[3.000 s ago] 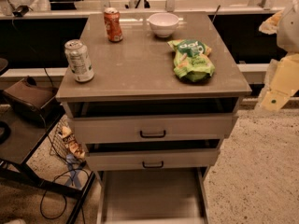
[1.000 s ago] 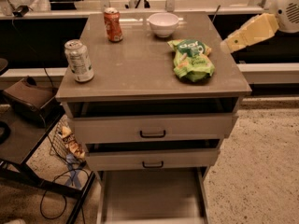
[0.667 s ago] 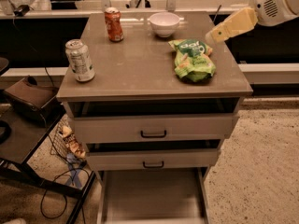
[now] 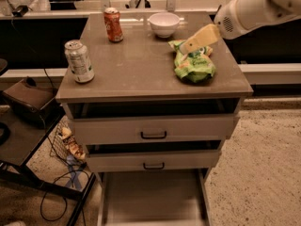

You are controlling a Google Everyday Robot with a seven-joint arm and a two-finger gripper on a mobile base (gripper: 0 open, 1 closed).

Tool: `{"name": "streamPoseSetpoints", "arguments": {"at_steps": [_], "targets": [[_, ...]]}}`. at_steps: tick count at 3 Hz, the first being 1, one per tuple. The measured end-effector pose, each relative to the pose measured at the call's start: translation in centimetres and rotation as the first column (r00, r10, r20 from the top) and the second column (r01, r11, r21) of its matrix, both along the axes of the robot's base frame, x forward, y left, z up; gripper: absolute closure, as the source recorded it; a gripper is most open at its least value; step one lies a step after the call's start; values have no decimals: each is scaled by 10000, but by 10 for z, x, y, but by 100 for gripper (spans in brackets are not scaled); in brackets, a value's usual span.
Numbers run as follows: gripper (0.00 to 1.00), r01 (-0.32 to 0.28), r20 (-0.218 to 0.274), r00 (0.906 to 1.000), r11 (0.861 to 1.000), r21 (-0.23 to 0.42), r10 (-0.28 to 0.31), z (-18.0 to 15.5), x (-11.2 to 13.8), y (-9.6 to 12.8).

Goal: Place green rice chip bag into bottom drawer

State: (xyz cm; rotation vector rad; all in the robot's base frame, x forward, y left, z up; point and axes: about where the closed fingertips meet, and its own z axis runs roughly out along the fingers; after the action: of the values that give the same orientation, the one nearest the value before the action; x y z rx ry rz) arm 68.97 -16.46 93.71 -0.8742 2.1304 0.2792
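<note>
The green rice chip bag (image 4: 195,66) lies crinkled on the right side of the cabinet top (image 4: 136,69). My gripper (image 4: 187,47) reaches in from the upper right on a white arm, its yellowish fingers low over the bag's far edge. The bottom drawer (image 4: 153,199) stands pulled out at the foot of the cabinet, its beige floor bare. The two drawers above it, with black bar handles, are slightly ajar.
A silver can (image 4: 79,61) stands at the left front of the top. A red can (image 4: 113,24) and a white bowl (image 4: 163,24) stand at the back. A dark side table (image 4: 23,140) and cables lie to the cabinet's left.
My arm has swung in from the far right and down to the left. The gripper now hovers over the bag's far edge. The bag and cans have not moved.
</note>
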Motion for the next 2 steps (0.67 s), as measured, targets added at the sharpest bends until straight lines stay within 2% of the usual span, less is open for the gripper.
{"name": "streamPoseSetpoints", "arguments": {"at_steps": [1, 2], "targets": [[0, -383, -166, 9991, 9992, -105, 381, -40, 26, 18], [26, -597, -688, 9959, 9979, -242, 579, -100, 47, 33]]}}
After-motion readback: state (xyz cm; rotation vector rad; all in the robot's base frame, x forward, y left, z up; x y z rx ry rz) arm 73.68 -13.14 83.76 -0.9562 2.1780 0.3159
